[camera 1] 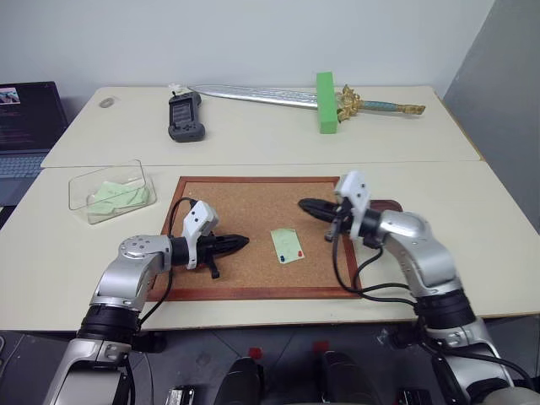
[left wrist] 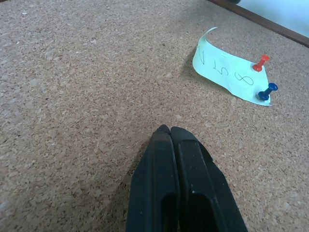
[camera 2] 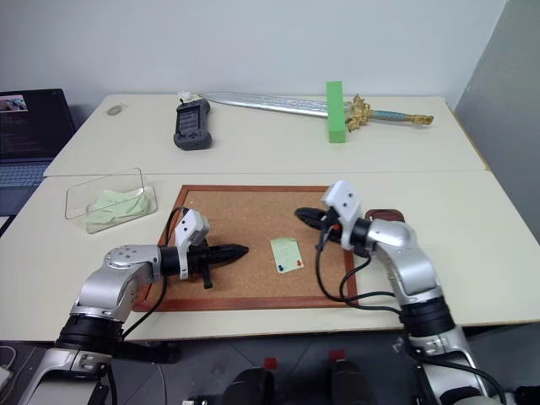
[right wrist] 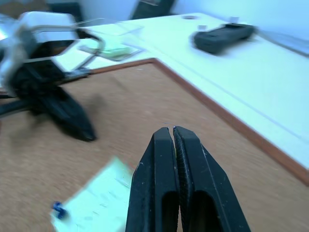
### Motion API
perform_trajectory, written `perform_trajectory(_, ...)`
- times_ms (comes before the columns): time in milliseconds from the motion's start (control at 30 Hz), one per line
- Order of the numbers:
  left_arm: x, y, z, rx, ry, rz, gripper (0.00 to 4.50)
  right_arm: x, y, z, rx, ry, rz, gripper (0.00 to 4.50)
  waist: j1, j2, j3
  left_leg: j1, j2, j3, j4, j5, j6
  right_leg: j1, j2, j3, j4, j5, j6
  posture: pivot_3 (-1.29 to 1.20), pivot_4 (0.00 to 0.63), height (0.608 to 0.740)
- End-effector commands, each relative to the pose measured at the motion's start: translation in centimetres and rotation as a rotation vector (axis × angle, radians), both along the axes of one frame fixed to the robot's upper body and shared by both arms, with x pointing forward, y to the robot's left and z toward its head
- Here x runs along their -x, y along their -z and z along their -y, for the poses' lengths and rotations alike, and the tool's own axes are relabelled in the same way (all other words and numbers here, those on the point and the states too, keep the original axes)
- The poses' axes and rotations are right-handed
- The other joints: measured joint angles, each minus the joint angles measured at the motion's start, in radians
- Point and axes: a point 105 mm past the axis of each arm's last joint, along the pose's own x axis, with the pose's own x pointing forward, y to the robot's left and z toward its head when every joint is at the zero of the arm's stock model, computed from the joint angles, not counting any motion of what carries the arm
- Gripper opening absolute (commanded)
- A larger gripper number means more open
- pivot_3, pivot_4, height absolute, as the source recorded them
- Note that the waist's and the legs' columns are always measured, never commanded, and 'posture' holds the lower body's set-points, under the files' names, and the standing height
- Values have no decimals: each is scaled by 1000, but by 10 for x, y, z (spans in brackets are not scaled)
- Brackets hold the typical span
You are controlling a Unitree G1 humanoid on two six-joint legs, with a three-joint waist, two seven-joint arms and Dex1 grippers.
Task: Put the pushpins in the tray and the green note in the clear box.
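The green note (camera 1: 288, 245) lies on the corkboard (camera 1: 253, 207), pinned by a red pushpin (left wrist: 260, 63) and a blue pushpin (left wrist: 268, 91) at one end, its other end curling up. It sits between the left hand (camera 1: 239, 243) and the right hand (camera 1: 309, 206), both hovering above the corkboard with fingers pressed together, the left holding nothing, the right a pushpin. The clear box (camera 1: 83, 191), off the corkboard's left edge on the bench (camera 1: 506, 228), holds pale-green paper; the tray (camera 2: 384, 214) sits at the corkboard's right edge behind the right hand.
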Motion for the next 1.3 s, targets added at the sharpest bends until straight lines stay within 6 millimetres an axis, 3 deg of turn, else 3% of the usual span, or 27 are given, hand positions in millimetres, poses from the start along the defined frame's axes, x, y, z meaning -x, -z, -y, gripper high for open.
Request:
perform_trajectory(33, 5, 10, 3, -11, 21, -33, 0, -4, -21, 57, -6, 255, 50, 20, 4, 0, 0, 0, 0, 0, 0, 0, 0, 0, 0, 0, 0, 0, 0, 0, 150, 740)
perform_trajectory(133, 6, 10, 4, -10, 30, -36, 0, -3, -10, 102, -7, 453, -20, 20, 5, 0, 0, -1, 0, 1, 0, 0, 0, 0, 0, 0, -1, 0, 0, 0, 150, 740)
perform_trajectory(300, 3, 10, 7, -12, 37, -36, 0, -2, 7, 129, -22, 581, -115, 20, 5, 0, 0, 0, 0, 2, -1, 0, 0, 0, 0, 1, -1, 0, 0, 0, 150, 740)
perform_trajectory(633, 2, 8, 10, -10, 52, -35, 0, -20, 25, 132, -154, 618, -264, 20, 5, 0, 0, 0, 0, 7, 0, 0, 0, 1, 0, 2, 0, 0, 0, 0, 150, 740)
perform_trajectory(1067, 4, 7, 6, -18, 32, -28, 0, -39, 45, 132, -149, 627, -315, 20, 4, 0, 0, 0, 0, 10, 0, 0, 0, 1, 0, 2, -1, 0, 0, 0, 150, 740)
perform_trajectory(1267, 4, 6, 6, -21, 32, -27, 0, -39, 43, 133, -147, 627, -303, 1173, 4, 0, 0, 0, 0, 10, 0, 0, 0, 0, 0, 2, -1, 0, 0, 0, 150, 740)
perform_trajectory(1300, 3, 6, 6, -21, 33, -26, 0, -39, 43, 134, -145, 628, -302, 1173, 4, 0, 0, 0, 0, 10, 0, 0, 0, 0, 0, 2, -1, 0, 0, 0, 150, 740)
